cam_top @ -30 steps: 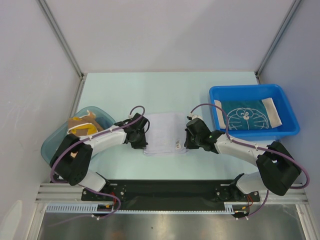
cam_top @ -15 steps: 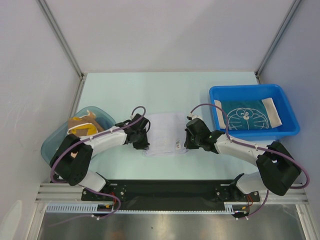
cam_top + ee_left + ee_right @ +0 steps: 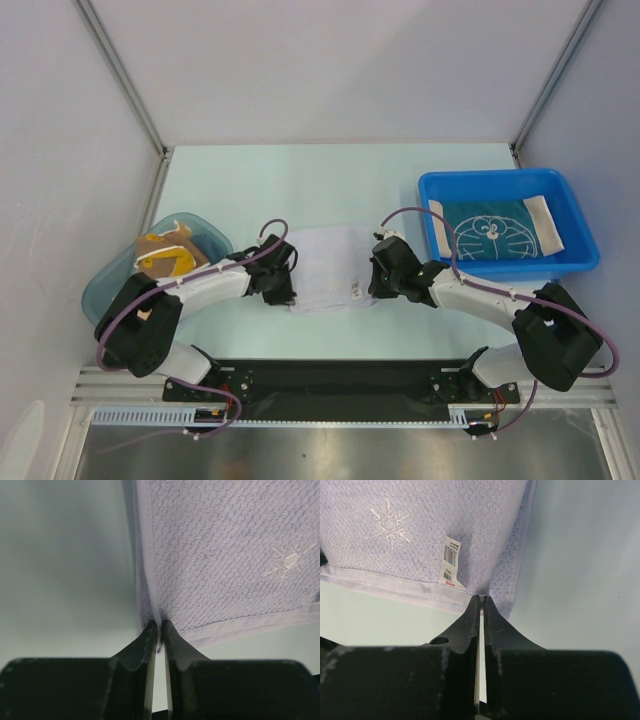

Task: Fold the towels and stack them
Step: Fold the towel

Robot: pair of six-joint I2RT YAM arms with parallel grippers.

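Note:
A white towel (image 3: 328, 266) with a star mark lies on the table between my two arms. My left gripper (image 3: 284, 293) is shut on its near left corner; in the left wrist view (image 3: 160, 625) the jaws pinch the hem of the towel (image 3: 225, 555). My right gripper (image 3: 377, 290) is shut on the near right corner, seen in the right wrist view (image 3: 481, 599) beside the towel's small label (image 3: 450, 562). A teal-blue printed towel (image 3: 490, 230) lies in the blue bin (image 3: 590, 258). A brown and yellow towel (image 3: 165, 252) sits in the teal tub (image 3: 100, 290).
The blue bin stands at the right of the table, the translucent teal tub at the left edge. Grey walls with metal posts close in the back and sides. A black rail (image 3: 340, 385) holds the arm bases at the near edge.
My left gripper has slid toward the near edge along the towel's left side and now pinches its near left corner. The right gripper has stayed put.

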